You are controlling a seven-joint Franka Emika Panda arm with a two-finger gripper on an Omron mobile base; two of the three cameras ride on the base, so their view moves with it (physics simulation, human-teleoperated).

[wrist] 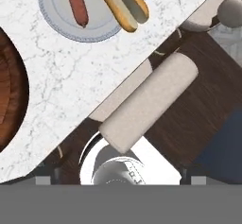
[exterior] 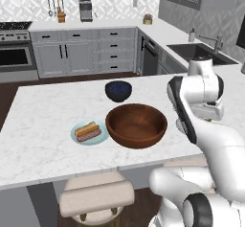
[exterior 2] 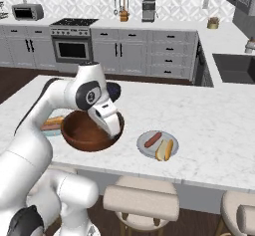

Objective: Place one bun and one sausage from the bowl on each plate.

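Note:
The reddish-brown wooden bowl (exterior: 136, 124) stands mid-counter, and its inside shows bare wood. A pale blue plate (exterior: 76, 136) to its left carries a bun (exterior: 86, 128) and a sausage (exterior: 90, 135). On the bowl's other side, a second plate (exterior 2: 144, 148) holds a sausage (exterior 2: 153, 139) and a bun (exterior 2: 165, 150). My gripper (exterior 2: 114, 134) hangs open above the counter's front edge, between the bowl (exterior 2: 89, 130) and that plate, holding nothing. The hand view looks down on the plate (wrist: 56, 22), sausage (wrist: 76, 3) and bun (wrist: 120, 3), with the bowl's rim (wrist: 12, 90) at the left.
A small dark blue bowl (exterior: 118, 90) sits behind the wooden one. Padded stools (exterior 2: 141, 202) stand below the counter's front edge, one directly under the hand (wrist: 149, 100). A sink (exterior: 198, 53) lies on the counter to the right, with a stove (exterior 2: 72, 41) along the back wall.

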